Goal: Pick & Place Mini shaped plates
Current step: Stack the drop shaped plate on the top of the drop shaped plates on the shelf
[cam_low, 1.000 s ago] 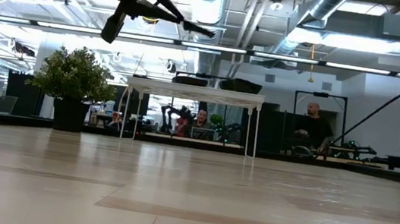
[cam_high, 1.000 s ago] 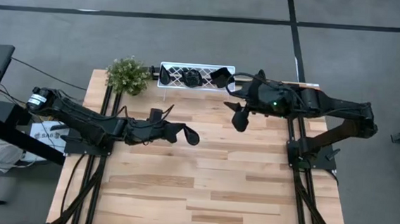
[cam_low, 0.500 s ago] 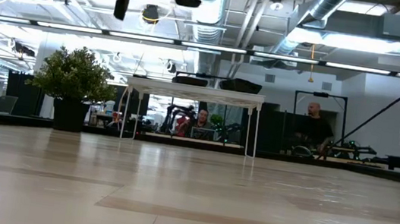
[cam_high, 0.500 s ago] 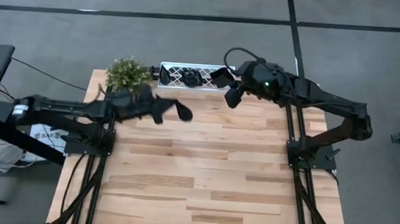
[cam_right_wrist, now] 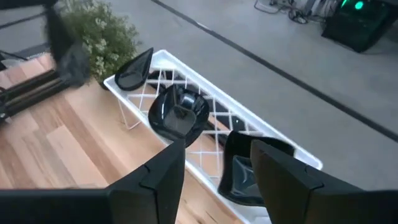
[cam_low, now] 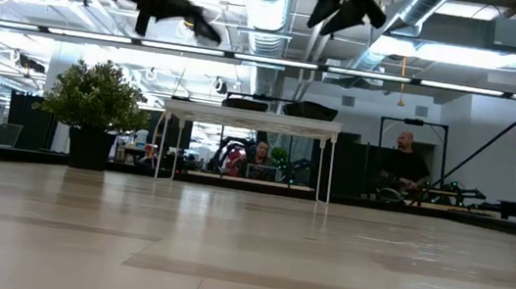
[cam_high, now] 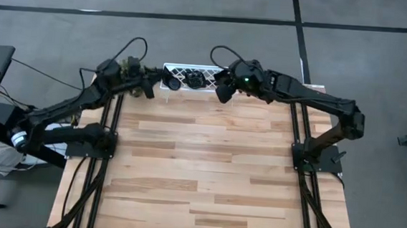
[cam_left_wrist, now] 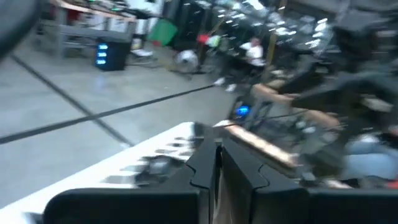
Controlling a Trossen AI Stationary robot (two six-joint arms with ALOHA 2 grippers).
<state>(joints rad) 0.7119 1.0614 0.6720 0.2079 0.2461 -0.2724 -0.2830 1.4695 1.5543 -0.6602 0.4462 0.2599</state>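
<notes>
Three black plates (cam_right_wrist: 180, 112) lie in the white tray (cam_high: 191, 78) at the tabletop's far edge. None remain elsewhere on the tabletop (cam_high: 199, 171), so little seems left. Left end effector (cam_left_wrist: 217, 177) is closed and empty; right end effector (cam_right_wrist: 214, 171) hangs open and empty above the tray.

Left wrist view smeared by motion: white lattice-patterned rectangular tray (cam_left_wrist: 155, 163) only a pale streak, any dish on it unreadable. Small green potted plant (cam_high: 129, 67) at the tabletop's far left corner mostly covered by the left arm in the high view. Glossy black wavy-edged square plate (cam_right_wrist: 249, 169) partly hidden behind the right gripper's dark fingers (cam_right_wrist: 283, 186). Low view: tray's contents too small to tell.
</notes>
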